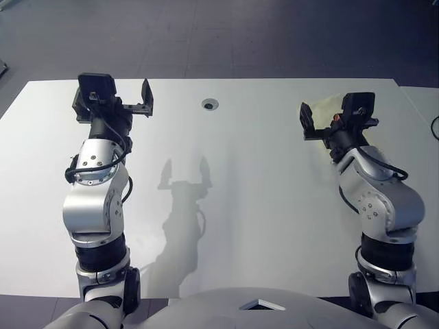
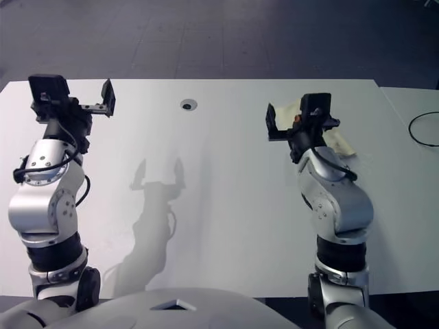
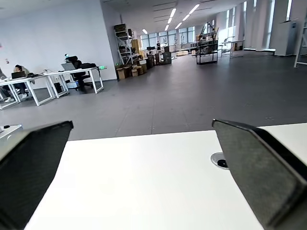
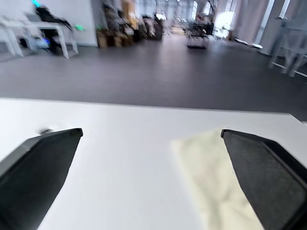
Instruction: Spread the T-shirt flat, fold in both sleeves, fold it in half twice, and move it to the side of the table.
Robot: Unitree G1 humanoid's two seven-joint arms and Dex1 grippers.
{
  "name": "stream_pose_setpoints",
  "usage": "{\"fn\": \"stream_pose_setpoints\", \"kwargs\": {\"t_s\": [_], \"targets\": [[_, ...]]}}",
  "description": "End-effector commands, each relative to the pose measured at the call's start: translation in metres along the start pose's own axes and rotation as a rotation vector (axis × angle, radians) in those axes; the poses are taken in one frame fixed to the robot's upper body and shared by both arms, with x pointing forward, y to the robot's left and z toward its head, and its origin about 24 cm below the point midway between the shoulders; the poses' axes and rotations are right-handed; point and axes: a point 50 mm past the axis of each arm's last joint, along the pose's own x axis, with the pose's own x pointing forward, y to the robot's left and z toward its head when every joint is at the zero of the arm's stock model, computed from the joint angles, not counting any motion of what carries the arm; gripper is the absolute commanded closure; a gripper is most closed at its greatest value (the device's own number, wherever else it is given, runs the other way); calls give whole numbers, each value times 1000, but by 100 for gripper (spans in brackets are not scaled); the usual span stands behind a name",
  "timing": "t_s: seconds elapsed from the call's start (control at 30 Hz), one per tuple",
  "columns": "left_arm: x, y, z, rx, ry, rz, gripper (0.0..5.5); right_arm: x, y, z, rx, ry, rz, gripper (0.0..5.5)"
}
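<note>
Lying by R gripper (image 4: pixel 151 133): folded T-shirt (image 4: pixel 207 178).

Soft light falls on the white table (image 1: pixel 274 226), which reads bright and even across both eye views, while the floor (image 1: pixel 226 34) along the top of the frame stays dim. The left arm (image 1: pixel 96 185) throws a soft, pale grey shadow (image 1: pixel 182 205) toward the centre of the frame, ending in two prongs, so the main light comes from the left and above. The silver arm shells carry soft highlights. In the left wrist view, rows of ceiling strip lights (image 3: pixel 183 10) glow and the windows (image 3: pixel 240 21) behind them are washed out. The grey floor there has a pale sheen. In the right wrist view, the far end of the hall (image 4: pixel 223 19) glares white.
</note>
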Motion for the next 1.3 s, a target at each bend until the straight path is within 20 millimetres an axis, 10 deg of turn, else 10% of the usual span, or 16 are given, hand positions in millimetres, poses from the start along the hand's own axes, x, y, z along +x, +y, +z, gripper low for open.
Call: {"fn": "stream_pose_setpoints", "kwargs": {"t_s": [0.03,1.3], "targets": [[0,-2,1,-8,30,-6,10,1,0,2,-11,28,-6,13],[-6,1,3,-20,29,44,10,19,7,2,-38,31,34,13]]}}
